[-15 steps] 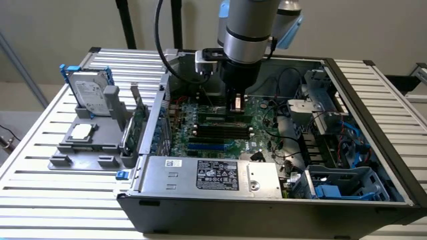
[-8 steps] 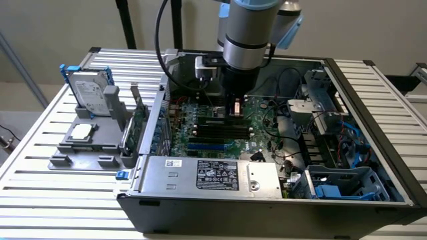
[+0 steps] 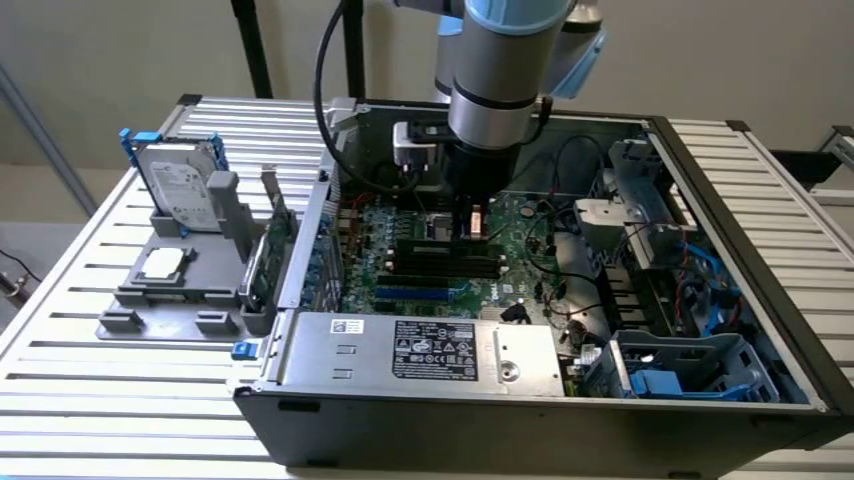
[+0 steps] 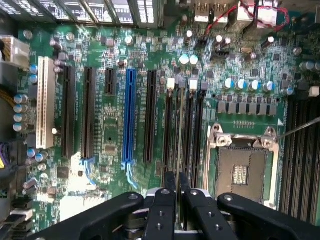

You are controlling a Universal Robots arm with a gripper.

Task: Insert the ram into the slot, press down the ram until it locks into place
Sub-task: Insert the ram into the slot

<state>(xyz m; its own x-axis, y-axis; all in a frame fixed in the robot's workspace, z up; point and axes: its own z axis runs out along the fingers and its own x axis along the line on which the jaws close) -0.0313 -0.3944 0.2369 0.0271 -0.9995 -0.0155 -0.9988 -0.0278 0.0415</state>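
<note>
In the wrist view my gripper (image 4: 177, 187) is shut on the ram (image 4: 179, 135). The ram shows edge-on as a thin strip running away from the fingertips (image 4: 169, 181). It lies in line with the group of parallel black memory slots (image 4: 189, 130), right over one of the middle ones. I cannot tell whether its lower edge touches the slot. In the exterior view the gripper (image 3: 467, 228) reaches down inside the open computer case, just above the black slots (image 3: 434, 258) on the green motherboard (image 3: 400, 285).
A blue slot (image 4: 130, 115), longer black slots (image 4: 89, 112) and a white slot (image 4: 46, 102) lie beside the memory slots. The silver processor socket (image 4: 241, 170) is on the other side. The case holds a power supply (image 3: 427, 345) and cables (image 3: 587, 300). A hard drive (image 3: 180, 185) stands on a grey fixture (image 3: 167, 285).
</note>
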